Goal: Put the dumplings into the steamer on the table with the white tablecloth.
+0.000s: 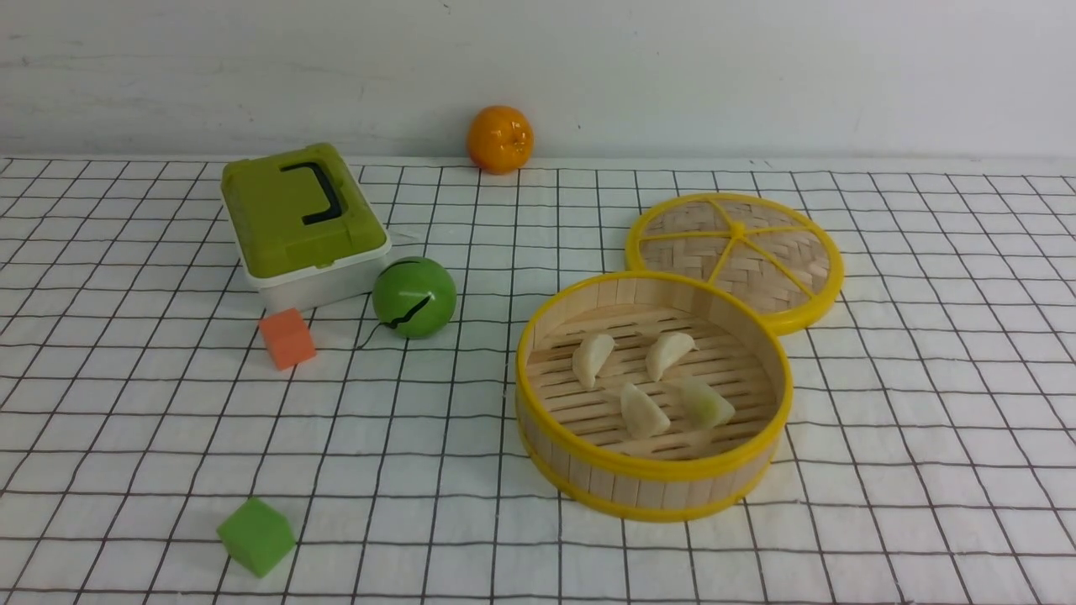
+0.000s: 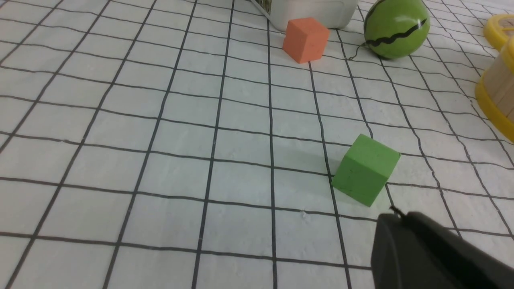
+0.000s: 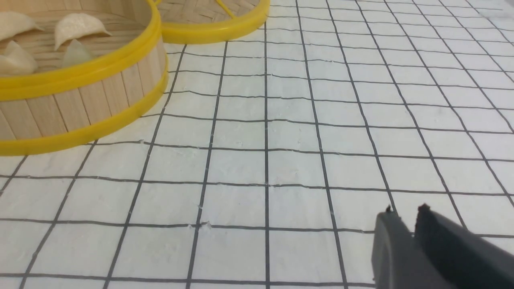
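While dumplings [image 1: 643,410] fill the steamer [image 1: 651,485], both grippers hover empty.

Dumplings [image 3: 76,26] in steamer [image 3: 100,96] (rt side)

Neither arm shows in the front view. In the right wrist view the steamer [image 3: 80,100] is cut off at nine o'clock, hiding parts of the dumplings [image 3: 76,26]; the right gripper [image 3: 405,224] is cropped at five o'clock, as is the left gripper [image 2: 395,226].
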